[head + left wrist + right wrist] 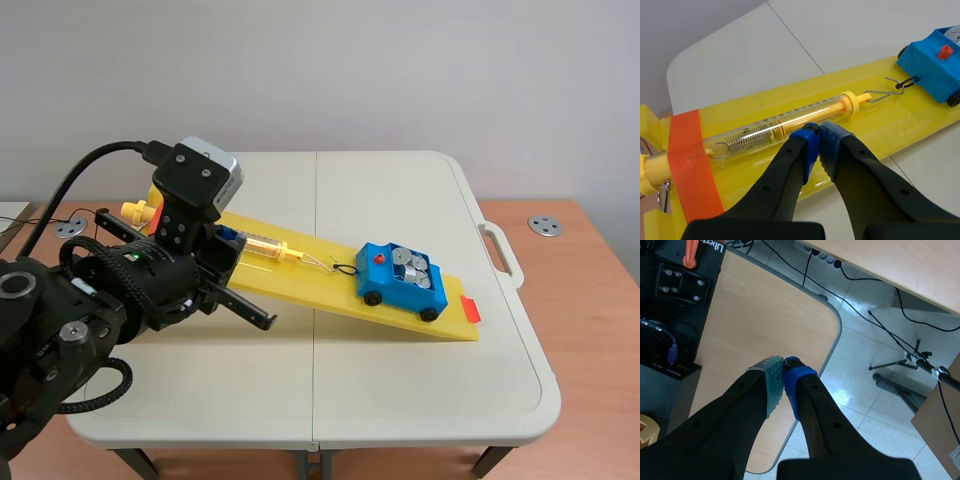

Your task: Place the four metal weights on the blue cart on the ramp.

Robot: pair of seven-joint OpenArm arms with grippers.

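The jaws of the left gripper are clenched pad to pad on nothing, hanging just above the clear spring scale that lies along the yellow ramp. Those of the right gripper are likewise pressed together and empty; it is out of the scene, over the corner of a wooden desk and a tiled floor with trailing cables. The blue cart sits on the low right end of the ramp, tied by a small loop to the scale's wire hook. Round metal weights lie inside it, though their exact number is hard to count. No loose weight shows on the white folding table, so the loading step looks finished or nearly so. The next move probably calls for lifting the left arm away cleanly, since a knock to the scale or hook could jolt the cart. The ramp slopes from far left down to near right, and orange tape crosses its high end. A plain grey wall stands behind, and a wooden table adjoins on the right.
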